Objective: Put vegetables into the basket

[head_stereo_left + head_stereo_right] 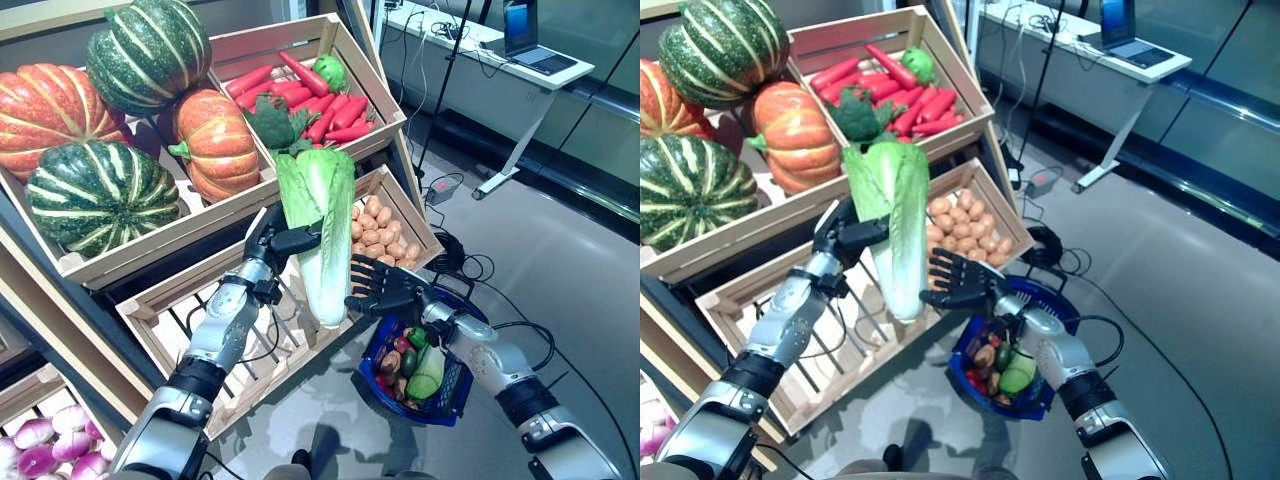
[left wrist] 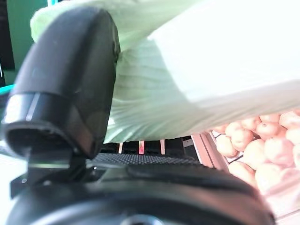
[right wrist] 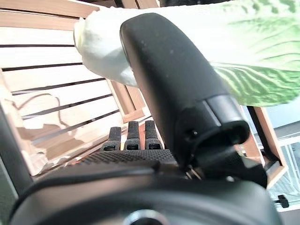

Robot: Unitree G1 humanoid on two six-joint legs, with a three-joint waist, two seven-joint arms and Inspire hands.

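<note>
My left hand (image 1: 275, 240) is shut on a long napa cabbage (image 1: 320, 230) and holds it upright in front of the stand's lower crate, white end down. In the left wrist view the thumb (image 2: 70, 79) lies across the cabbage (image 2: 187, 70). My right hand (image 1: 385, 290) is open, its fingers spread next to the cabbage's white end, just above the rim of the blue basket (image 1: 372, 352). In the right wrist view the thumb (image 3: 173, 84) stands in front of the cabbage (image 3: 281, 70). The basket hangs from my right forearm with a pale green vegetable (image 1: 425, 375) and small red, green and brown ones in it.
The wooden stand (image 1: 150, 320) with slanted crates rises at the left and centre, its corner close beside the basket. A white desk (image 1: 500, 60) with a laptop stands at the back right. Grey floor lies to the right of the basket.
</note>
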